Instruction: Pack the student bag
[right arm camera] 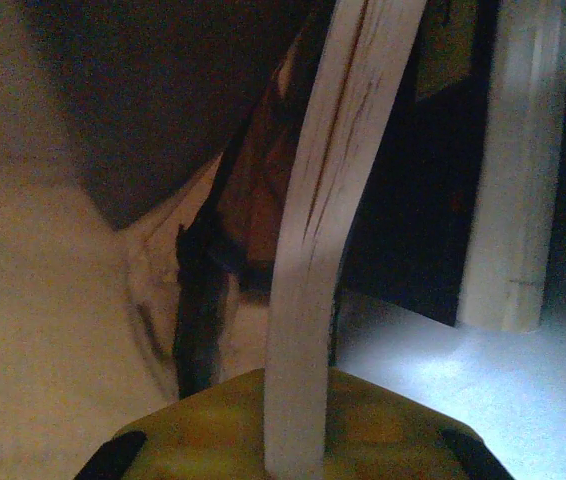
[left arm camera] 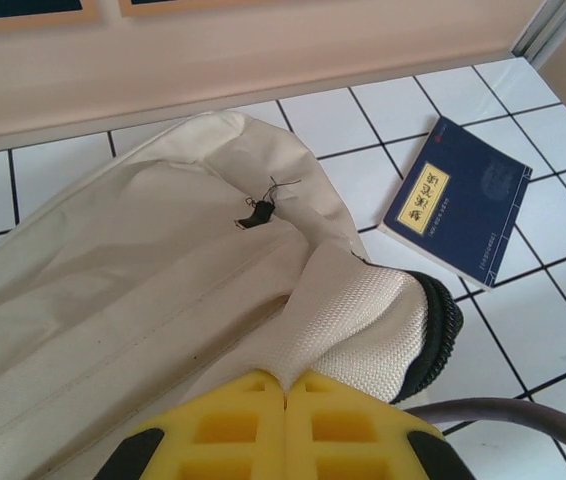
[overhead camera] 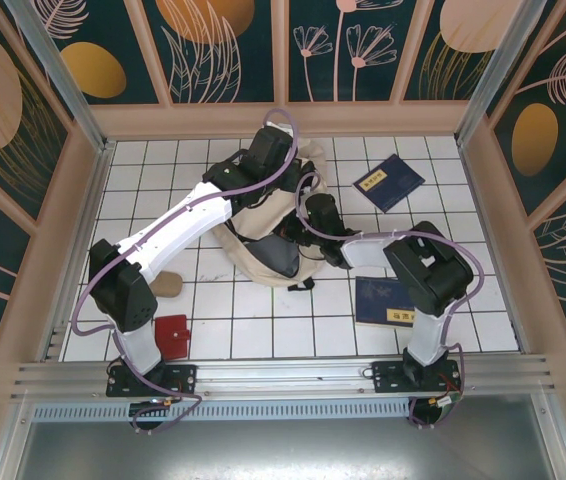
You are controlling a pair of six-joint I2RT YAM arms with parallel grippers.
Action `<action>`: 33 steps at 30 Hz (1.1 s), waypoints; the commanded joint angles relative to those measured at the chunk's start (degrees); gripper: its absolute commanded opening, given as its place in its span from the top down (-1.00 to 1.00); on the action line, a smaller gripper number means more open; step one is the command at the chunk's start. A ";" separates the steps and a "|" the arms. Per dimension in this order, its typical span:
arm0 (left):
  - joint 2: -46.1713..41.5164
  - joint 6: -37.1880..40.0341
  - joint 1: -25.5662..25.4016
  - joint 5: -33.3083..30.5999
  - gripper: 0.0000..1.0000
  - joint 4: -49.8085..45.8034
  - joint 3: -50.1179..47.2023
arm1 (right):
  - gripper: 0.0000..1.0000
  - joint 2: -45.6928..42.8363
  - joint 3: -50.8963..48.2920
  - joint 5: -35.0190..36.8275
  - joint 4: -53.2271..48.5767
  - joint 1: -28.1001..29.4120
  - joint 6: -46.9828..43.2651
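The student bag (overhead camera: 263, 245) blocks the middle of the tabletop (overhead camera: 143, 180) toward the far edge, and the left arm (overhead camera: 178, 230) and right arm (overhead camera: 418, 265) stretch over it. Bare tiles lie open in the far-left corner and along the near edge between the arm bases. On the right side a far book (overhead camera: 389, 182) and a near book (overhead camera: 383, 300) leave a bare strip between them, and a red flat item (overhead camera: 172, 336) sits by the near-left corner.

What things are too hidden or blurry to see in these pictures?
- Inside the student bag: top view, both arms cover its opening.
- The pale strip in the right end effector: right wrist view is dark and blurry, so I cannot tell what it is.
- Near blue book: top view, the right arm covers part.
- Red flat item: top view, too small to identify.
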 commanded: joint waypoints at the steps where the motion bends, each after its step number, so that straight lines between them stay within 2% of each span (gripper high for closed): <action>1: -2.10 -0.79 0.05 0.91 1.00 2.22 1.65 | 1.00 2.15 4.54 -0.03 5.52 -0.12 0.23; 11: -2.87 -0.52 0.04 1.42 1.00 2.43 -0.08 | 1.00 6.43 10.99 -2.05 4.96 -0.96 2.82; 22: -4.49 -1.13 0.07 1.62 1.00 3.11 -2.28 | 0.99 12.25 18.73 2.18 -2.92 -1.48 4.90; 25: -6.58 -1.44 0.09 1.76 1.00 4.09 -3.74 | 0.88 13.90 19.35 2.45 -3.16 -1.39 7.36; 29: -6.81 -1.81 0.04 0.36 1.00 5.15 -5.27 | 0.52 16.01 21.37 1.90 -5.64 -1.37 9.22; 33: -6.82 -1.98 0.04 -3.24 1.00 4.42 -6.29 | 0.24 13.89 20.16 2.12 -8.26 -1.42 11.34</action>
